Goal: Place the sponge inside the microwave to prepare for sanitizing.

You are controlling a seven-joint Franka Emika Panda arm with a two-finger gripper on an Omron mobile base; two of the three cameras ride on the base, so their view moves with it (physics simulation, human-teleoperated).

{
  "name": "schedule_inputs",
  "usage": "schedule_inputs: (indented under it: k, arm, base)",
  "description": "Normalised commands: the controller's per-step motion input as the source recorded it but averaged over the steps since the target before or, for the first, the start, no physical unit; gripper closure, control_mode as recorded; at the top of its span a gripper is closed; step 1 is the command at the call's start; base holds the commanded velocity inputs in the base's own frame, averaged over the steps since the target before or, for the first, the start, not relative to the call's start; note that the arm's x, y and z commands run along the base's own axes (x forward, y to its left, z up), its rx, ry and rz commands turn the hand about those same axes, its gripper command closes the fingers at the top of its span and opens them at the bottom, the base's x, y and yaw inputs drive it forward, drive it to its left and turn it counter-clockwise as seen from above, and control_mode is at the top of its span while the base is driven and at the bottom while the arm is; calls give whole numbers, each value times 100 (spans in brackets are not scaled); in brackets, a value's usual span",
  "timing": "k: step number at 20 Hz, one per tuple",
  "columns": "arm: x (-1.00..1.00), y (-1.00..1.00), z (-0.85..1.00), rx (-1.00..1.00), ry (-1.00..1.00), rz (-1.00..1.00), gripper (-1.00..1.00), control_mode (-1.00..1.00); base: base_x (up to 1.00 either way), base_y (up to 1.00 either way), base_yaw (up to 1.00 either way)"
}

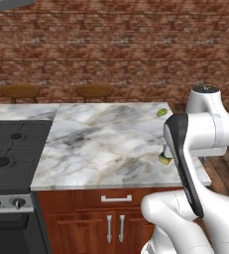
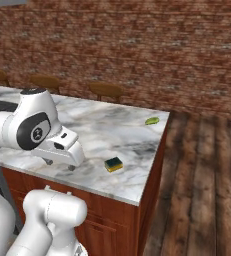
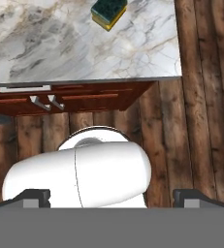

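The sponge (image 2: 114,164) lies flat on the marble table (image 2: 127,135), close to the front edge and toward its right end. It is a small block, yellow below with a dark green scrub face turned up. In the right base view its long axis runs roughly along the table's front edge, slightly slanted. In the hand view the sponge (image 3: 108,12) sits at the top, well ahead of the fingers (image 3: 111,197) and apart from them, its long axis running on a diagonal.

The fingers stand wide apart, one fingertip (image 3: 33,197) at the left and the other at the right of the hand view, with nothing between them. In the right base view the hand hangs high up, short of the table's front edge and to the left of the sponge, not touching it.

A small green object (image 2: 152,120) lies farther back near the table's right edge, well beyond the sponge. A stove (image 1: 9,154) adjoins the table's left end.
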Motion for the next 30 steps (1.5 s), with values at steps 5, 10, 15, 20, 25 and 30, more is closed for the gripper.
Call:
schedule_inputs:
  k: [5, 10, 15, 20, 25, 30]
  arm:
    - [0, 0, 0, 0, 0, 0, -100, 100]
    - [7, 0, 0, 0, -1, -2, -100, -100]
    - [25, 0, 0, 0, 4, 0, -100, -100]
    - [48, -1, 2, -3, 10, -5, -100, -100]
    - [94, -1, 4, 4, 5, -27, -100, -100]
    - [92, 0, -15, 1, -5, -52, -100, -100]
  base:
    - [0, 0, 0]
    - [0, 0, 0]
    - [0, 0, 0]
    - [0, 0, 0]
    - [0, 0, 0]
    - [0, 0, 0]
